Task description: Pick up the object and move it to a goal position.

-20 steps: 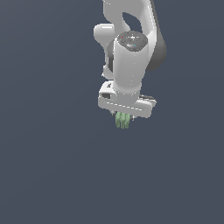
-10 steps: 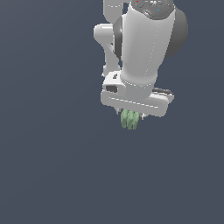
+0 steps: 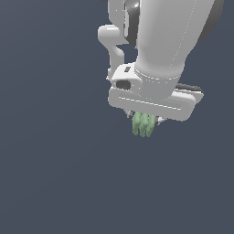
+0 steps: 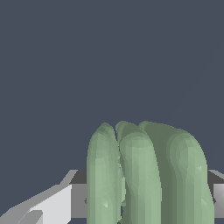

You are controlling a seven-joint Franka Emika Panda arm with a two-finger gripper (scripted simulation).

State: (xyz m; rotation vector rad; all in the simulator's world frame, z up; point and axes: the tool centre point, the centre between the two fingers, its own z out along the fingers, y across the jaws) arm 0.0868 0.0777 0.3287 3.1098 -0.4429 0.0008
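One big white arm [image 3: 169,41] is reaching straight down, filling the exterior view's top right. Its gripper [image 3: 145,119] is squeezing the green object [image 3: 143,124], which is hanging under it, lobes pointing down.

The small pale green lumpy object of bunched rounded lobes [image 3: 144,124] is hanging directly beneath the broad white gripper [image 3: 147,119], its upper part tucked under the gripper's body, its lobes [image 4: 146,175] sitting side by side and pointing downward.
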